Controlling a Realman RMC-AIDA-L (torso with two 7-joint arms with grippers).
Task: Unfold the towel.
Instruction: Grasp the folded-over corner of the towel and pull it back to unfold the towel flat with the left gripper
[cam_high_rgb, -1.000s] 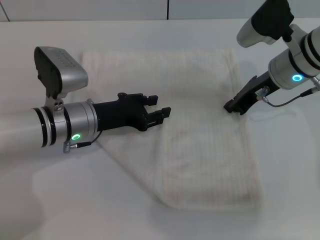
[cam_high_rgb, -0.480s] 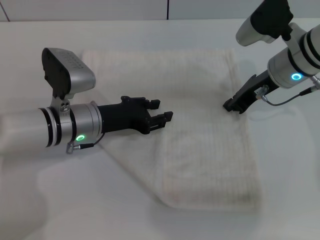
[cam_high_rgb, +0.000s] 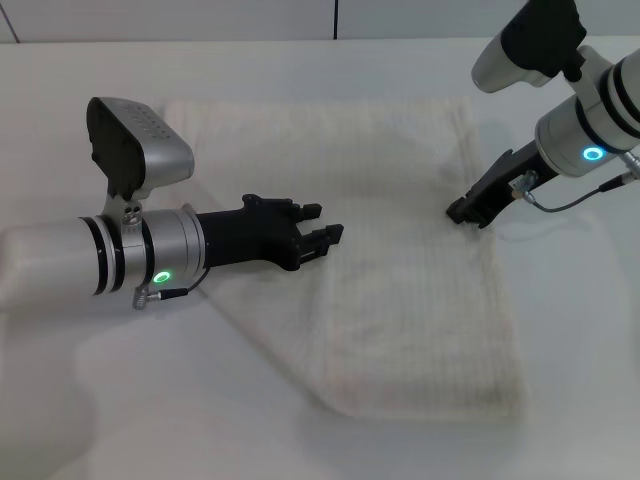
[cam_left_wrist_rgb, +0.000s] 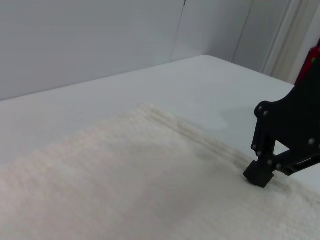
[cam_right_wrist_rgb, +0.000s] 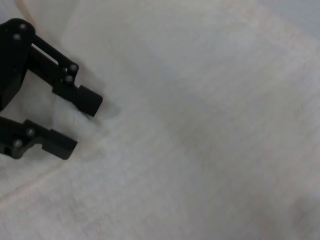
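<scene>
The cream-white towel (cam_high_rgb: 400, 170) lies on the white table, with a thicker doubled part (cam_high_rgb: 420, 330) at its near right. My left gripper (cam_high_rgb: 325, 223) is open and empty, lying low over the towel's left middle, next to the edge of the doubled part. It also shows in the right wrist view (cam_right_wrist_rgb: 77, 122) with its jaws apart just above the cloth. My right gripper (cam_high_rgb: 468, 212) points down at the towel's right edge, and its tip touches the cloth in the left wrist view (cam_left_wrist_rgb: 260, 176).
The white table (cam_high_rgb: 120, 400) runs around the towel on all sides. A grey wall (cam_left_wrist_rgb: 90, 35) stands behind the table's far edge.
My left arm has shifted a little to the right and lower over the towel. The right arm and the towel have not moved.
</scene>
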